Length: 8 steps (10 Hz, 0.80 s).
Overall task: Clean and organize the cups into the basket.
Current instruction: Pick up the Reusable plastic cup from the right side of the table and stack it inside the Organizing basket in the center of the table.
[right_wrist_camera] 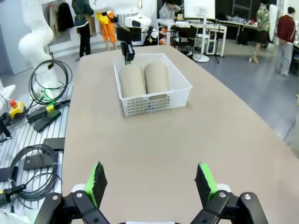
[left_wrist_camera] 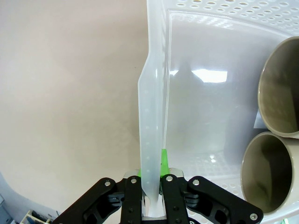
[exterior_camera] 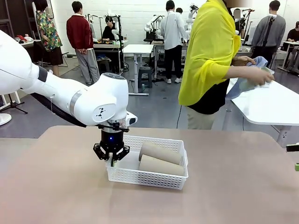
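Basket is set low centre in the front view on the counter. Two tan cups are laid on their sides inside it, side by side. Left end effector is clamped on the basket's left short wall. Right end effector is spread apart over bare counter. Basket is judged light and thin-walled, likely to flex; the solid rim is taken as the firmest hold. Counter is matte. At upper right a person is seen with a cloth; a busy lab is seen behind

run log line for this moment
left pincer: shut on rim of white lattice plastic basket | right pincer: open above tan table | two matte tan tapered cups: lying side by side in basket
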Motion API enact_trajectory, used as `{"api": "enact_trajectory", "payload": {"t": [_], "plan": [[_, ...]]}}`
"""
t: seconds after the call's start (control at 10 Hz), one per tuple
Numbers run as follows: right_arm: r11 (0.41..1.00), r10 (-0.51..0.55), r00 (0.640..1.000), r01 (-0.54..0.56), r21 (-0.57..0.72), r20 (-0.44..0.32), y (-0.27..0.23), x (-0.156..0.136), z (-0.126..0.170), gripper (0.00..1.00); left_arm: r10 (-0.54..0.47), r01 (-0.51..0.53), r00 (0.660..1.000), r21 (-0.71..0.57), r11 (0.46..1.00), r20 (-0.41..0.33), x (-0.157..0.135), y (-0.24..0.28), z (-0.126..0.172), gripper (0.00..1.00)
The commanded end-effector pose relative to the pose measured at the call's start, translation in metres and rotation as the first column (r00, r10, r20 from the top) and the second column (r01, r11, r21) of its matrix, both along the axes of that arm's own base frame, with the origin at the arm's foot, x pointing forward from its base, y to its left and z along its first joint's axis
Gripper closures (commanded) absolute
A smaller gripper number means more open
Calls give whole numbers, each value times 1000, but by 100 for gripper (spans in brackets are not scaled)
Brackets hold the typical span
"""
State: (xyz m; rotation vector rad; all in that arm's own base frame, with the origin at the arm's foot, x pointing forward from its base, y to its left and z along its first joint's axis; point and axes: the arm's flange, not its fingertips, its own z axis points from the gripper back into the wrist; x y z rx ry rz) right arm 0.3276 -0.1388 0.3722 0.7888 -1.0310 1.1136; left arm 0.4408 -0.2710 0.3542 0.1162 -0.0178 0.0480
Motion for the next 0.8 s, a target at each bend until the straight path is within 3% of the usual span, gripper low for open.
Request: {"api": "enact_trajectory", "payload": {"t": [0.0,0.7], "plan": [[1000,3,1000,-3,2,11,3,-1,7,0,-7,7,1000,8,1000,-8,-1,2,-3,100],[1000,3,1000,-3,2,11,3,-1,7,0,-7,7,1000,8,1000,-8,-1,2,-3,100]]}}
